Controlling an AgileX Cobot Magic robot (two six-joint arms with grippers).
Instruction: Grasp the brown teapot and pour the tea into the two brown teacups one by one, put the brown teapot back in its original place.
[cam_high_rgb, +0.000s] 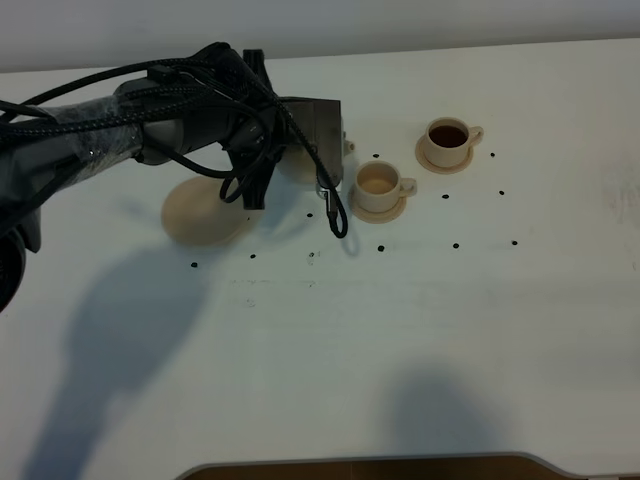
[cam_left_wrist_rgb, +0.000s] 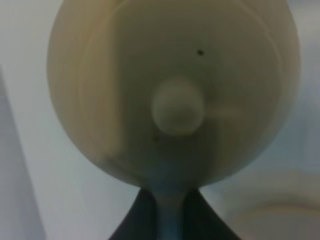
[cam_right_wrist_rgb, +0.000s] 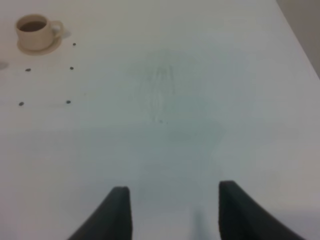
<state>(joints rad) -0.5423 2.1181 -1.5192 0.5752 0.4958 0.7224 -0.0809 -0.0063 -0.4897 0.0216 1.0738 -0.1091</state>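
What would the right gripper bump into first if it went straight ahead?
Ahead of the right gripper the way looks free, probably just bare table; the filled teacup sits off to one side. Depth is unclear.

left arm (cam_high_rgb: 120, 130) far left, near teacup (cam_high_rgb: 378, 187), far teacup (cam_high_rgb: 448, 140) beside it, bare table (cam_high_rgb: 420, 340) in front

The left arm (cam_high_rgb: 100, 135) is seen clad in dark grey, wrapped in braided black cables (cam_high_rgb: 255, 100); the right pincer (cam_right_wrist_rgb: 172, 212) is formed by two dark tapered fingers (cam_right_wrist_rgb: 119, 215)
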